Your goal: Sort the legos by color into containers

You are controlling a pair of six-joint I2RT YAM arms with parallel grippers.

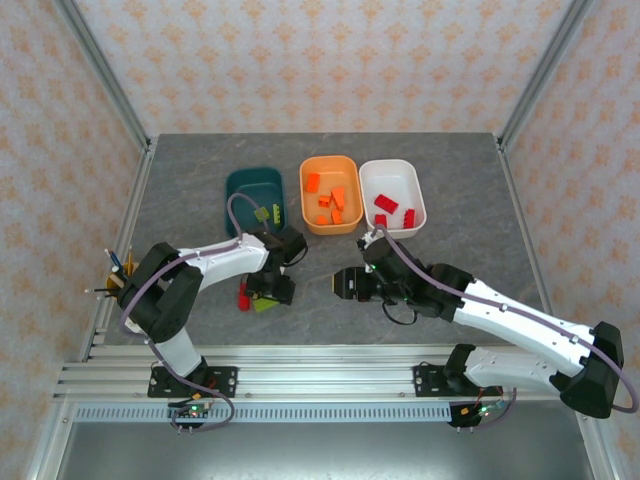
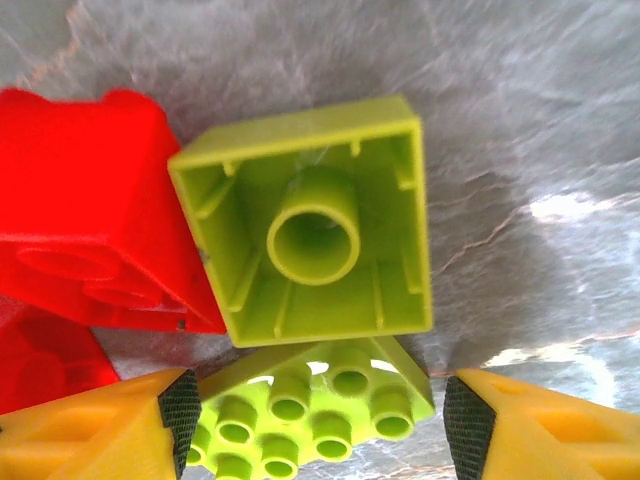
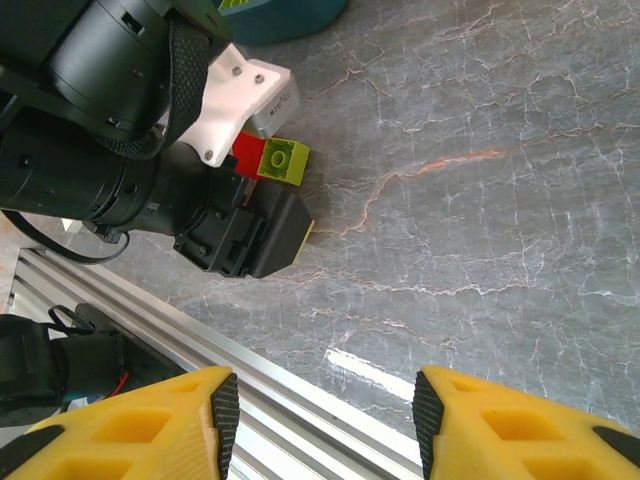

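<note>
On the veined grey table (image 3: 480, 200), a studded yellow-green plastic brick (image 2: 310, 405) is flanked, not clamped, by the parted, rib-padded left fingers (image 2: 180, 410), beside a hollow square yellow-green brick (image 2: 310, 230) and a glossy red brick (image 2: 90, 220), while the right fingers (image 3: 225, 410) are held apart, empty.

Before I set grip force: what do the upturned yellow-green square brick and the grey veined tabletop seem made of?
Upturned yellow-green square brick: likely moulded plastic, smooth with slight sheen; thin ribs and a hollow central tube. Grey veined tabletop: stone or stone-look laminate, glossy; pale veins, bright glare.
</note>
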